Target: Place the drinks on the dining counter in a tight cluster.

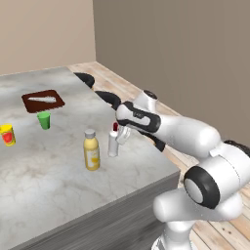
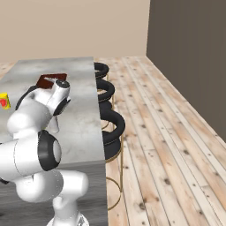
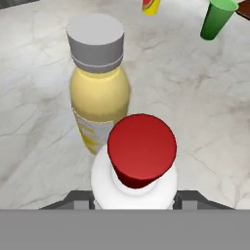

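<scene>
Slim white bottle (image 1: 113,145), red cap: upright on the marble bench (image 1: 44,185) near its right edge, grasped by the gripper (image 1: 118,139). Fat yellow bottle (image 1: 91,150), grey cap: upright just left of it. Green cup (image 1: 44,120) and yellow can (image 1: 7,135): farther left.

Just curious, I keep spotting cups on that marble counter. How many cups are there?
1. A green cup stands beside the dark mat; a yellow can with a red mark stands at the left edge. The arm may hide others.
</scene>
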Robot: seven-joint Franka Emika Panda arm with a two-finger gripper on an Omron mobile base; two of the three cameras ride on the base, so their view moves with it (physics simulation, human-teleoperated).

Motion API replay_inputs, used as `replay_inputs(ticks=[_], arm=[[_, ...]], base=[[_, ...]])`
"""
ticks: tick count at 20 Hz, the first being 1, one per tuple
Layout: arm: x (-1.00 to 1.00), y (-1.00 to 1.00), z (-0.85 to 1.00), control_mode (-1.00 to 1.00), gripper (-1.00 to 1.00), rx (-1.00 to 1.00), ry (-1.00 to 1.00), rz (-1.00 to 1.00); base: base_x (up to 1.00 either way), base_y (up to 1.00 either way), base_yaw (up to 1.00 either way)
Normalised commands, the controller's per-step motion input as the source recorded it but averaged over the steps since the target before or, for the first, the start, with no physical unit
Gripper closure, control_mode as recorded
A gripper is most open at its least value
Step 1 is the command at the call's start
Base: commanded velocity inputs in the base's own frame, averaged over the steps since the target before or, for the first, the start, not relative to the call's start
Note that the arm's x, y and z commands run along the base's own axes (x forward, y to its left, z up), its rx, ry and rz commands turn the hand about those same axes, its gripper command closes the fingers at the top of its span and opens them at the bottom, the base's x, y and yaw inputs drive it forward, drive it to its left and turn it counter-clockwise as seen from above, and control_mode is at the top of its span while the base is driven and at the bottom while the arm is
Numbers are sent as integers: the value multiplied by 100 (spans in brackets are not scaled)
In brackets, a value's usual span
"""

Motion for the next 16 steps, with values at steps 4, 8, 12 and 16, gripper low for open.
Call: replay_inputs(ticks=[4, 8, 12, 16], arm=[[54, 0, -7, -100, 100, -4, 4, 0], [29, 0, -23, -100, 100, 0, 5, 0], [11, 11, -45, -100, 100, 0, 6, 0], [2, 22, -53, -100, 100, 0, 1, 0]], base=[[0, 0, 0], [0, 0, 0], [0, 0, 0], [0, 0, 0]])
